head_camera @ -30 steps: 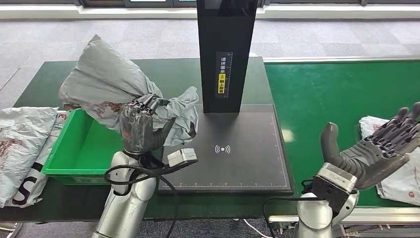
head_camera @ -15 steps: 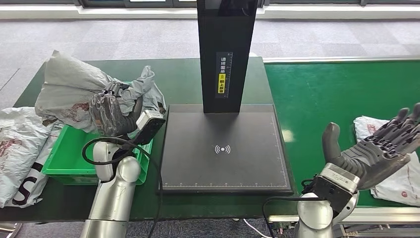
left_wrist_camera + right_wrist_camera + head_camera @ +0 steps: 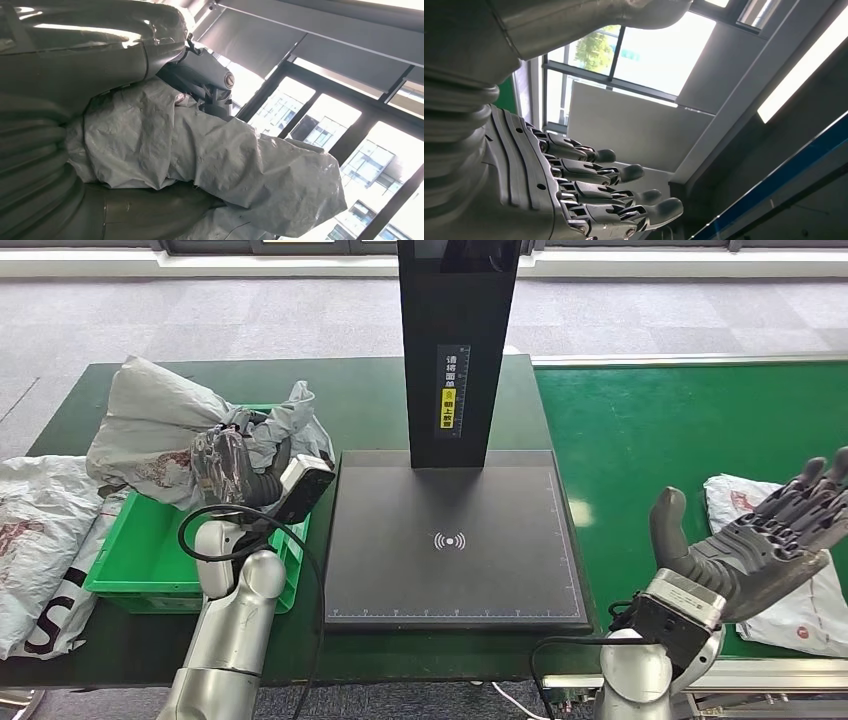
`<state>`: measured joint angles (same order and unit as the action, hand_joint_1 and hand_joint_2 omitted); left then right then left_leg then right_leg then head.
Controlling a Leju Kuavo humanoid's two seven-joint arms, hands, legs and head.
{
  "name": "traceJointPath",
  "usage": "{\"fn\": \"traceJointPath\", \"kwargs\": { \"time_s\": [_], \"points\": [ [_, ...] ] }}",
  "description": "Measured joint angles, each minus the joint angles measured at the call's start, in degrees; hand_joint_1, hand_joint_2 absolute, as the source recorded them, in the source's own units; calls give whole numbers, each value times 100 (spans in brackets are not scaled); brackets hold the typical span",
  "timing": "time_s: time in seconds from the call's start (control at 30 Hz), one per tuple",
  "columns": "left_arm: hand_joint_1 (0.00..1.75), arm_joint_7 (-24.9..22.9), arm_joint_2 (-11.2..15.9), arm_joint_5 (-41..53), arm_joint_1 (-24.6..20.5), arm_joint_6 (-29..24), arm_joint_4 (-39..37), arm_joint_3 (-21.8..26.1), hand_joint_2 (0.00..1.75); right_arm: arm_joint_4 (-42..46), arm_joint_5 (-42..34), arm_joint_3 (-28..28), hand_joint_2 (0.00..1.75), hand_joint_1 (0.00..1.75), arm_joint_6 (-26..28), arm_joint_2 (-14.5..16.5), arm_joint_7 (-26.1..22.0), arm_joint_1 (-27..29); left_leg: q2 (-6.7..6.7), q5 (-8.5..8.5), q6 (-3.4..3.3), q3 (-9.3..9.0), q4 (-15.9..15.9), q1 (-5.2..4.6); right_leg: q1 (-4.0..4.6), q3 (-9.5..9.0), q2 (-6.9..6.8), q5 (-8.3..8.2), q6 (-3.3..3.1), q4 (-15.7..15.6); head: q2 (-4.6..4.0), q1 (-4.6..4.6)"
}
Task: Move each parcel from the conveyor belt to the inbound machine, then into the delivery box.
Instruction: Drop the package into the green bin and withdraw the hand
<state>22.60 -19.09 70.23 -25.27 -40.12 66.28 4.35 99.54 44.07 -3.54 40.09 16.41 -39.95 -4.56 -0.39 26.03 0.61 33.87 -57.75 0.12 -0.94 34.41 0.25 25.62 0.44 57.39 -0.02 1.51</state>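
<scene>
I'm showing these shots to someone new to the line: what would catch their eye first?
Most striking is the crumpled grey parcel gripped by the left robot hand above the green delivery box at the table's left. Next, the tall black inbound machine rising from its dark scan pad in the middle. Then the right robot hand, fingers spread and holding nothing, raised over the green conveyor belt near another parcel.

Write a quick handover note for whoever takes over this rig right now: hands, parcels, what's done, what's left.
Left hand grips a grey parcel over the green box, not yet released.
Right hand open, raised over the belt, holding nothing.
Scanner pad bare.
One parcel waits on the belt beside the right hand.
More parcels lie left of the box.
Left: drop the held parcel in, then take the belt one.
</scene>
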Motion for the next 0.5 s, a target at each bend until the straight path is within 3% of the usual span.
{"fn": "traceJointPath", "kwargs": {
  "time_s": [0.23,0.5],
  "points": [
    [175,-268,23,12,-94,0,-329,124,175,-1,18,0,175,0,-1,4,0,-1,0,0,0,0,0,0,0,-1,0,0,0,0,0,0],
    [175,-924,274,434,-398,-1,-1653,598,175,-65,-11,0,175,0,-8,9,-1,-6,-1,-1,1,0,0,2,2,0,-1,0,-1,1,0,1]
  ]
}}
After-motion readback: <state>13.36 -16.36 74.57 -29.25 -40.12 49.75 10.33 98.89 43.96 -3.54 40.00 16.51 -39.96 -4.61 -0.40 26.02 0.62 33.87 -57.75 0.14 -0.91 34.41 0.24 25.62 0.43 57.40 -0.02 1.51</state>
